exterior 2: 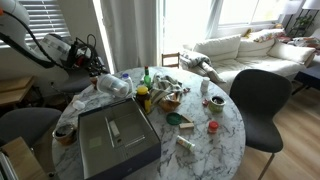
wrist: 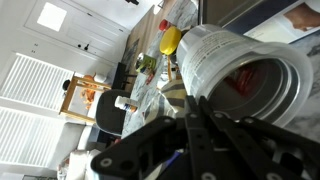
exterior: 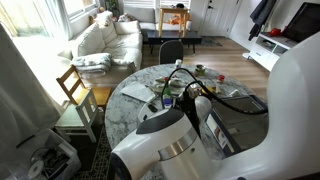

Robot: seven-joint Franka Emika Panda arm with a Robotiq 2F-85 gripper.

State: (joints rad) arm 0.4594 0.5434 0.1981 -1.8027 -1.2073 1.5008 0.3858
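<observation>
The jar (wrist: 240,75) is clear plastic, wide-mouthed, with a ribbed band round its rim and small dark print on its side. Something red shows through its wall in the wrist view. In an exterior view the jar (exterior 2: 115,85) is held tipped on its side in my gripper, above the marble desk (exterior 2: 215,150).
</observation>
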